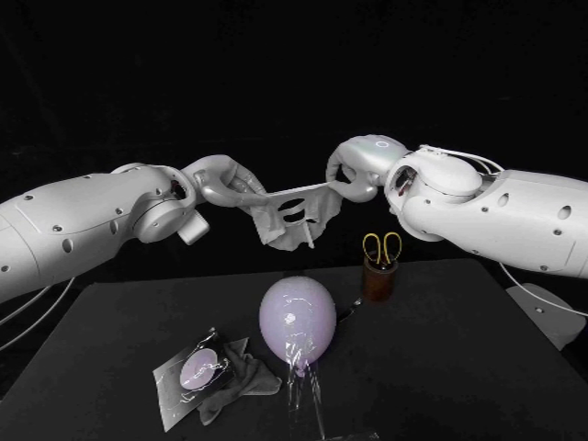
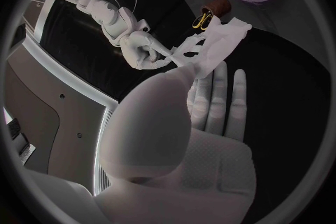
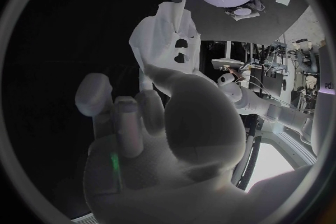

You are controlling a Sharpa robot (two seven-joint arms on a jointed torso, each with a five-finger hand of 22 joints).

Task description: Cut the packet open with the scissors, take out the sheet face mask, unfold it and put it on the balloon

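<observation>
Both hands hold the white sheet face mask stretched in the air above the table's far edge. My left hand grips its one end and my right hand pinches the other. The mask hangs partly unfolded, its eye holes showing, and it drapes past my left fingers. Below it the pale lilac balloon stands on a clear holder on the black table. The cut packet lies at the front left. The yellow-handled scissors stand in a brown cup.
A dark crumpled piece lies beside the packet. The balloon's clear holder reaches toward the table's front edge. The cup stands near the table's far edge, just right of the balloon.
</observation>
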